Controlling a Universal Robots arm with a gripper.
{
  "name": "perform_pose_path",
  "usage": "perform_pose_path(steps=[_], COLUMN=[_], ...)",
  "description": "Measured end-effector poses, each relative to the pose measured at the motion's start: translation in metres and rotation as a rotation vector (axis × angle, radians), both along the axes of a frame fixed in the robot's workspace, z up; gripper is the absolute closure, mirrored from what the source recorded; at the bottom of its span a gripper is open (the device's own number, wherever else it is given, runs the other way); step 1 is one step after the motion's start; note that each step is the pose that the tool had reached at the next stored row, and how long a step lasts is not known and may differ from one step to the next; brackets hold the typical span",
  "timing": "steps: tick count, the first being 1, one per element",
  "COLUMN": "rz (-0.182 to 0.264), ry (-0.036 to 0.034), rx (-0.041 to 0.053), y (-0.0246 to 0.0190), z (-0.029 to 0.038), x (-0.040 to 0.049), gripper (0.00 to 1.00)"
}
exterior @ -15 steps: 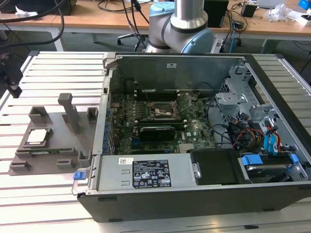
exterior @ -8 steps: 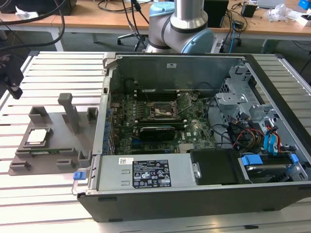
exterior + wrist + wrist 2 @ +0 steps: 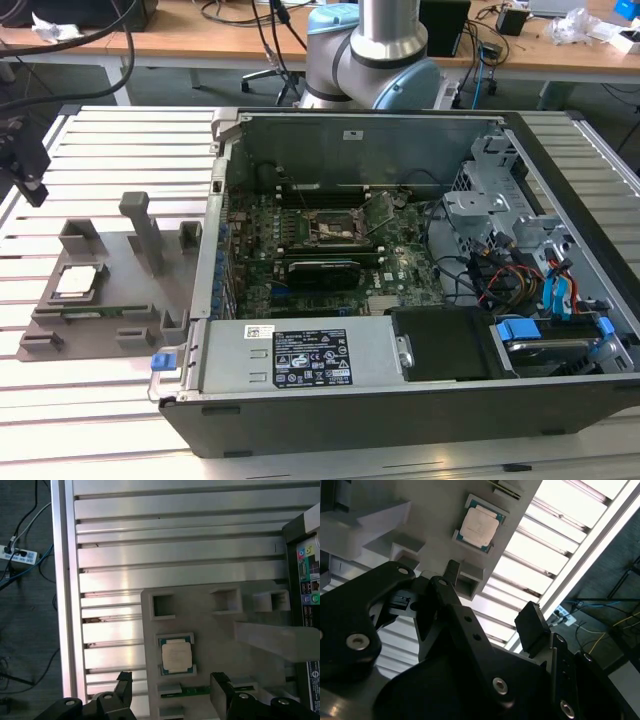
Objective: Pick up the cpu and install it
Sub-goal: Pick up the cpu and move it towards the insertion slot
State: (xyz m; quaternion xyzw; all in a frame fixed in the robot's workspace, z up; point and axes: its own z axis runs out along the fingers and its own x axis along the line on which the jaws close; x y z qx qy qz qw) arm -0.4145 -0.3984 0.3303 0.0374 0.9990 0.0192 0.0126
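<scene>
The gripper was released: its two black fingers stood well apart with nothing between them, and the gap looked wider than the cpu. In the first wrist view the cpu lay just beyond that gap, flat in a shallow square recess of the grey holder, its pale metal top facing up.

It was probably light, thin and stiff. The smooth lid would likely be slippery, and the hidden underside is probably delicate. The safest hold seemed to be on two opposite side edges, pressed gently and kept level, with the flat faces left alone.

In the exterior view the gripper hung high at the exterior view's left, over the slatted table. It was above and apart from the holder, touching nothing. The cpu sat lower at the exterior view's left. The arm's base rose at the top centre, behind the open computer case. The black socket frame on the motherboard sat near the frame's middle, well apart from the cpu.
</scene>
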Motion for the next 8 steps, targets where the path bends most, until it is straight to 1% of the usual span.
perform_pose_path(steps=[8], rz=[0.000], ry=[0.0000], rx=[0.0000], y=[0.0000], z=[-0.0045], x=[0.0000], gripper=[0.28])
